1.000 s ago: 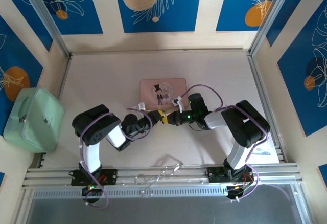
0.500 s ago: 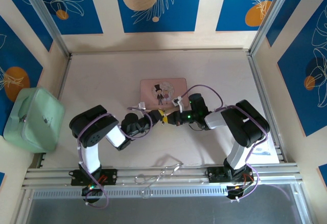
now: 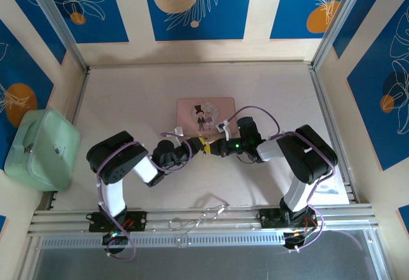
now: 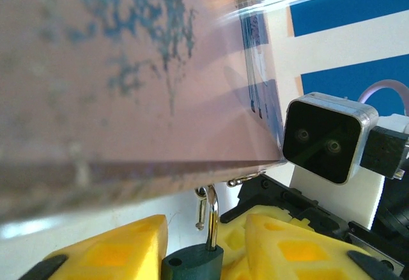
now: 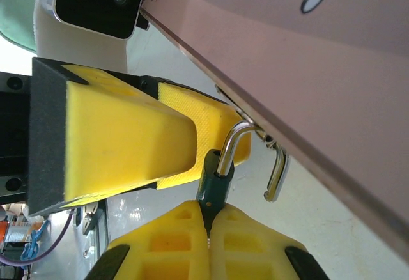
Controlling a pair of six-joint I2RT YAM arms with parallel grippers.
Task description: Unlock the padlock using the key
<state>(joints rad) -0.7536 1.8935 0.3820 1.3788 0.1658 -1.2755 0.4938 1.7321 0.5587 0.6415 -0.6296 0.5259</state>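
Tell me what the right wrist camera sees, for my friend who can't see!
A tiny blue-green padlock sits between the right end effector's yellow fingers, its silver shackle hooked at the pink tin's edge. The left end effector, partly open, flanks it from the left.

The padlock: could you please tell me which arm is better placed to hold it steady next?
Right, probably: the right gripper pinches the padlock by its body, its shackle hooked on the pink tin; the left gripper merely flanks it.
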